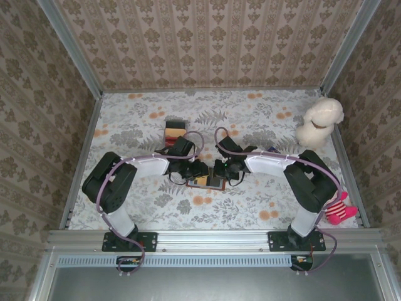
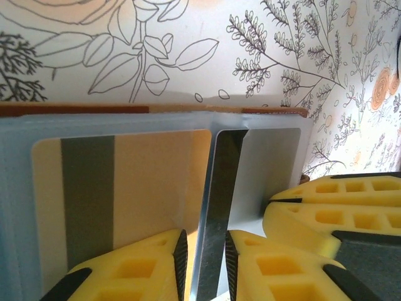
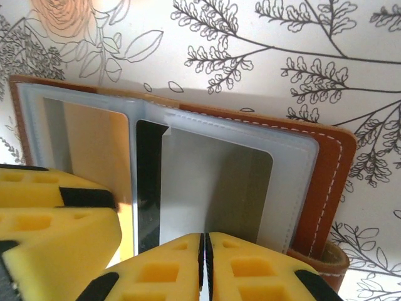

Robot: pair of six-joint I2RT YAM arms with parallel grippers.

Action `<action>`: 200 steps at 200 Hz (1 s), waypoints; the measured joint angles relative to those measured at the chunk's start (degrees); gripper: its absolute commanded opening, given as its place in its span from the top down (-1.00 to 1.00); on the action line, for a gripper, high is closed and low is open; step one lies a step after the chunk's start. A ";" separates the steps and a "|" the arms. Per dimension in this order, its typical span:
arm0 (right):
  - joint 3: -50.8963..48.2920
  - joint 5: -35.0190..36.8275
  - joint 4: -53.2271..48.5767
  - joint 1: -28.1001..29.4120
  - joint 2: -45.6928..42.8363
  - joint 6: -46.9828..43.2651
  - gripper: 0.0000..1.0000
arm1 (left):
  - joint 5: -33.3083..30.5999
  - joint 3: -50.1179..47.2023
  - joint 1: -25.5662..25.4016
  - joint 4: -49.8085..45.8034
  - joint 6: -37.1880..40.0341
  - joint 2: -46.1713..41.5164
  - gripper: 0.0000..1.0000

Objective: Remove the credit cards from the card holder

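Left jaws are part open at the fold of the card holder point(image 2: 75, 109). The L gripper point(image 2: 205, 236) has its yellow fingers point(image 2: 131, 273) drawn in to a narrow slot, w/ the dark card point(image 2: 227, 163) lying flat in its pocket beyond the pads. Whether clear sleeve plastic is between them can't be told. Just left of those jaws the tan card point(image 2: 150, 182), grey stripe down its back, lies flat inside a frosted pocket point(image 2: 15, 188). Just right of them the R gripper point(image 2: 270, 204) comes in from the side, tips over the near edge of the right-hand pocket.

Seen from the right wrist, the R gripper point(image 3: 205, 237) is clenched, pads meeting in a hairline at the near edge of the pocket straight ahead of its jaws. Whether any plastic is caught there can't be told. The card holder point(image 3: 332, 169) lies open on the floral tabletop point(image 3: 282, 56), its brown leather cover w/ white stitching beyond and to the right of the jaws. Its closing tab point(image 3: 329, 266) curls just right of the fingers. The dark card point(image 3: 148, 182) lies flat just left of the jaws, the tan card point(image 3: 88, 144) farther left, beside the L gripper point(image 3: 116, 212).

From above, the L gripper point(image 1: 199, 169) and R gripper point(image 1: 220, 170) meet tip to tip over the card holder point(image 1: 207, 182) at mid-table. A striped box point(image 1: 175, 130) sits beyond the L gripper, apart from it. A white plush toy point(image 1: 319, 122) is well off to the R gripper's far right, and a pink-and-red item point(image 1: 340, 211) lies by the R arm's elbow.
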 measured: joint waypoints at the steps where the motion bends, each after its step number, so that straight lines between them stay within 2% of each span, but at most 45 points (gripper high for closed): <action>1: -0.02 0.00 0.11 -0.02 0.02 0.00 0.76 | 0.00 0.00 0.00 0.00 0.00 0.00 0.44; 121: -6.19 -5.62 10.56 -3.13 -1.38 0.66 0.75 | 0.81 -0.09 0.35 0.70 -0.17 0.35 0.38; 149: -8.17 -8.85 14.58 -4.35 -1.55 1.38 0.74 | 0.48 -0.09 0.46 -0.07 0.28 0.39 0.55; 200: -9.20 -11.93 17.03 -6.10 -2.38 1.51 0.74 | -0.37 -0.07 0.52 -1.07 1.07 0.79 0.56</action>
